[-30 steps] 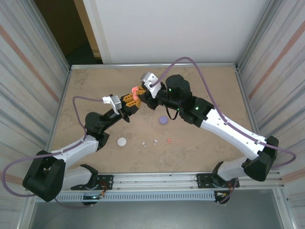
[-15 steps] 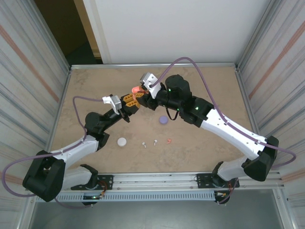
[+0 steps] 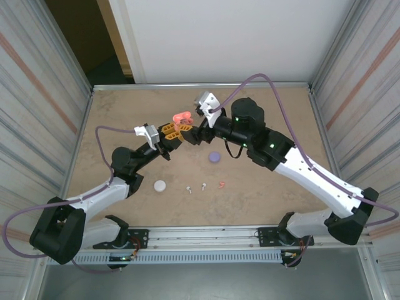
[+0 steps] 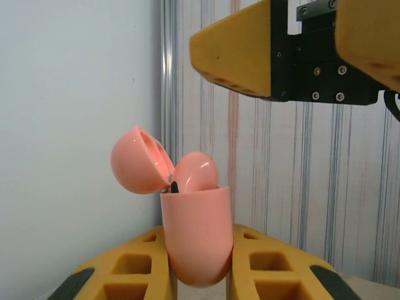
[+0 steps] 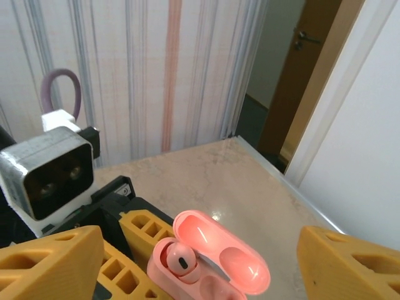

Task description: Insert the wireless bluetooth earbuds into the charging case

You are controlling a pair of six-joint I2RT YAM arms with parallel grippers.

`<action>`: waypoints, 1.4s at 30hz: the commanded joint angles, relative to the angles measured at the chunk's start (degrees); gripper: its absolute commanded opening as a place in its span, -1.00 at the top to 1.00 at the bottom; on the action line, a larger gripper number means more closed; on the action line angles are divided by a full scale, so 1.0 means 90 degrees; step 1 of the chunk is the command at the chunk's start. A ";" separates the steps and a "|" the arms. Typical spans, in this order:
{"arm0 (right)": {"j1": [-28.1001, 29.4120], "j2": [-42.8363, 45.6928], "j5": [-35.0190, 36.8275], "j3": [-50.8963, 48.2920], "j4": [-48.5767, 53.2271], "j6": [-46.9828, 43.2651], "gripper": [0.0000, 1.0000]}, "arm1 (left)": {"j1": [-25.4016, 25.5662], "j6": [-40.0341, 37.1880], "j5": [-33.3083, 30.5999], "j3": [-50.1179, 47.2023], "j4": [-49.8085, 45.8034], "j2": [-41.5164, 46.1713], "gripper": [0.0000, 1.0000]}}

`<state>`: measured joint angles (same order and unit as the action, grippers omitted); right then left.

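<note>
Holding the open pink case (image 3: 182, 119) tight above the table (image 3: 119, 112), the left claw (image 3: 173, 130) is well away from every table edge. The right claw (image 4: 304, 37) has let go, opened wide and backed off just beside the case. One pink earbud (image 5: 181, 259) sits inside the case, while a second pink earbud (image 3: 222, 184) and two white earbuds (image 3: 204, 185) lie on the table, well apart from it.

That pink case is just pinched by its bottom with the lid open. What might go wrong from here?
1. The left hand grips the pink case only by its rounded bottom; a push from above may tilt it or make it slip.
2. The open right hand hangs close by the raised lid and might knock it.
3. The coral earbud on the table is tiny, so easy to fumble.
</note>
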<state>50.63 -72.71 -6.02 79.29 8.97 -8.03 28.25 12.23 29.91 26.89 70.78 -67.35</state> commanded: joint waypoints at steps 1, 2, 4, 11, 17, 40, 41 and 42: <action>-0.0160 0.0388 -0.0021 -0.0252 -0.0219 0.0348 -0.72 | 0.0059 0.0028 -0.0054 0.0113 0.0367 0.0129 1.00; -0.0219 0.0464 -0.0024 -0.0360 -0.0242 0.0431 -0.76 | 0.0061 0.0033 -0.0060 0.0107 0.0368 0.0138 1.00; -0.0352 0.0620 -0.0024 -0.0520 -0.0277 0.0598 -0.83 | 0.0055 0.0030 -0.0061 0.0103 0.0387 0.0154 1.00; -0.0891 0.1099 -0.0155 -0.1064 -0.0509 0.1271 -0.98 | 0.0056 0.0036 -0.0057 0.0068 0.0420 0.0216 1.00; -0.1479 0.1411 -0.0641 -0.1514 -0.0708 0.2073 -0.98 | 0.0078 0.0038 -0.0053 0.0019 0.0466 0.0331 1.00; -0.1965 0.1530 0.0004 -0.2468 0.1309 0.4792 -0.84 | 0.0109 -0.0018 -0.0074 -0.0042 0.0397 0.0525 1.00; -0.1964 0.1472 0.0005 -0.2500 0.1465 0.4835 -0.80 | 0.0108 -0.0020 -0.0080 -0.0044 0.0403 0.0530 1.00; -0.1964 0.1428 0.0014 -0.2523 0.1586 0.4879 -0.75 | 0.0108 -0.0021 -0.0077 -0.0044 0.0403 0.0531 1.00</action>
<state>32.97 -58.83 -6.02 57.78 17.30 32.69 28.69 12.23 29.91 26.55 72.25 -63.88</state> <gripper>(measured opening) 0.885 0.199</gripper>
